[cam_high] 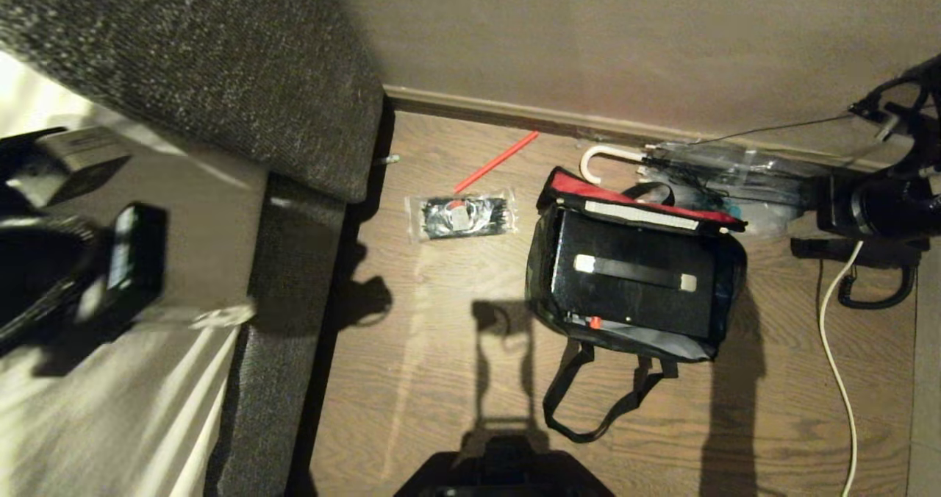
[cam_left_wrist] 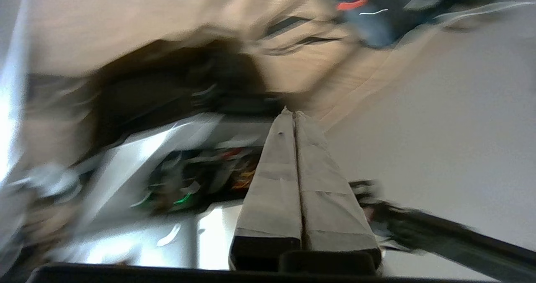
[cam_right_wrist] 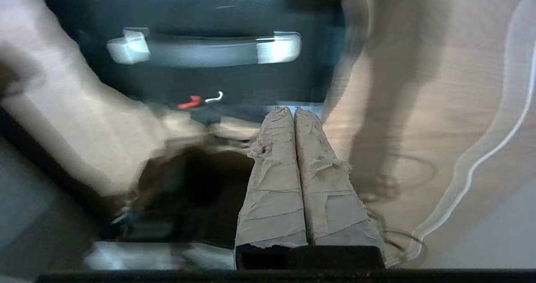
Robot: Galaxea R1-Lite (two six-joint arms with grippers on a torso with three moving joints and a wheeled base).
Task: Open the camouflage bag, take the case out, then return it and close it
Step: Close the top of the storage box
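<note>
Wood-plank floor runs under a plain wall, with a grey sofa [cam_high: 242, 78] cut off at my left. Beside it lies a clear packet [cam_high: 461, 217] of dark bits, contents hard to read. Further right the camouflage bag [cam_high: 548, 276] gapes open, red lining up, the case [cam_high: 636, 280] lying inside. My left gripper [cam_left_wrist: 294, 112] is pressed shut on nothing amid heavy blur; my right gripper [cam_right_wrist: 293, 109] — likewise closed, empty — points toward the case.

The bag [cam_high: 724, 291] has red lining; the case [cam_high: 632, 284] is glossy black, its strap pale-ended, beside a red stick [cam_high: 496, 162].
</note>
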